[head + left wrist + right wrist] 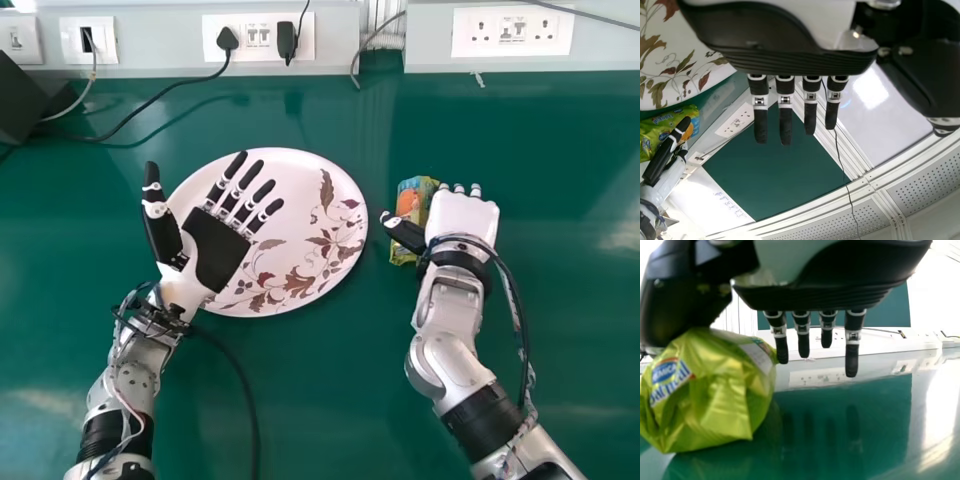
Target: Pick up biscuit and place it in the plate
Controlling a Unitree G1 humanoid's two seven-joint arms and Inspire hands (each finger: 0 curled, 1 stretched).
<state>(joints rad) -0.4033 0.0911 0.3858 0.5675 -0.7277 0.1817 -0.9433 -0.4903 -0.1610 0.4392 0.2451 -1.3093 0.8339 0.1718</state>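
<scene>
In the head view the biscuit packet [408,207], green-yellow, lies on the table right of the plate [318,178], a round white one with a leaf pattern. My right hand [463,215] is just right of the packet, back up, its thumb across the packet's near part. My left hand [218,248] is over the plate's left part, palm up and fingers straight. In the right wrist view the packet [715,395] stands beside my right hand [852,340], whose fingers extend straight and hold nothing. The left wrist view has my left hand [785,122] and the packet [665,127].
The green table [330,400] runs back to a wall with sockets [512,31]. Black cables [150,100] lie along the back left, near a dark box [22,100]. Another cable [248,400] trails beside the left forearm.
</scene>
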